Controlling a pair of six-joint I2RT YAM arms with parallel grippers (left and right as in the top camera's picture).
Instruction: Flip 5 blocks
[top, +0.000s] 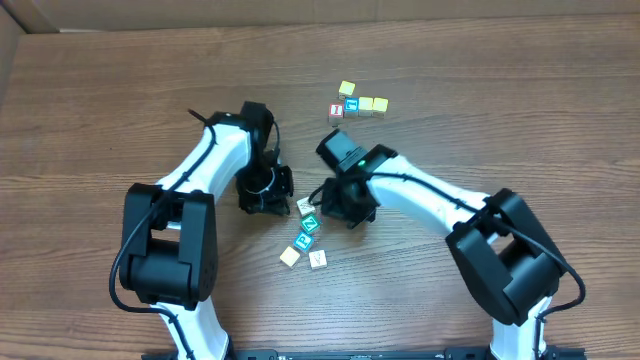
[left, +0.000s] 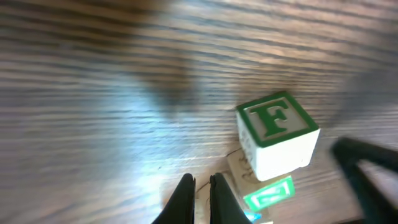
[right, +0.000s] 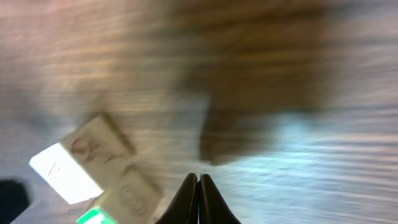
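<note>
Blocks (top: 304, 241): five small wooden letter cubes in a loose cluster on the table (top: 100, 100), near its middle, between the two arms.
- Whitish cube (top: 305, 206), top of the cluster, between the two grippers and just beside both.
- Teal-green cube (top: 311, 224), just below it.
- Blue cube, next down the line.
- Pale cream cube (top: 290, 257), lower left end.
- Second whitish cube (top: 318, 260), lower right end.

Left wrist view: a cube with a green letter F (left: 277, 134) on one side and a white upper face, standing on the wood and tilted in the frame. It is possibly the top cube of the cluster, but the blur leaves that unsure. A green-bordered cube (left: 268, 194) lies against it.

Right wrist view: two pale cubes with faint reddish marks (right: 93, 149), blurred, at lower left.

Left gripper (top: 265, 190) (left: 202, 199): fingers drawn nearly together, nothing between them, just left of the F cube.

Right gripper (top: 345, 205) (right: 199, 199): fingers pressed together, empty, just right of the cluster.

Other stock: a separate group at the far side, with a red-faced cube (top: 336, 111), three yellow cubes (top: 365, 104) and a blue-faced cube (top: 350, 104).
</note>
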